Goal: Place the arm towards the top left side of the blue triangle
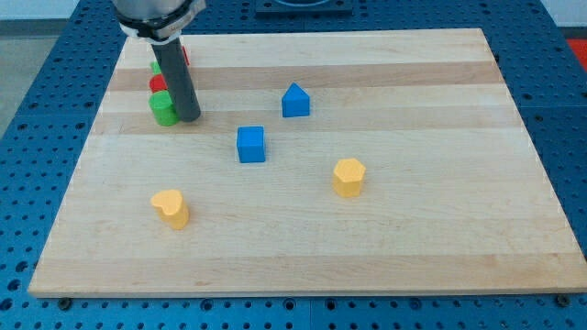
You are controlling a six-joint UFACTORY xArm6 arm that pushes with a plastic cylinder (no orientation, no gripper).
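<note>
One blue triangle (295,100) up in the upper middle of the frame, peaked like a little house, smooth and glossy on the pale striped wooden board (413,238). Below and left of it, a blue cube (250,144). Further out, toward the lower half, a yellow hexagon (348,177) at right and a yellow heart (171,208) at left. Well off in the upper left, my tip (190,118), end of a straight dark rod with nothing to open or hold, touching or just beside a green block (164,109); red block (159,84) behind, mostly hidden. Approach step apparently not yet done. Next move likely rightward and slightly upward, stopping near the triangle's upper-left edge without nudging it.
</note>
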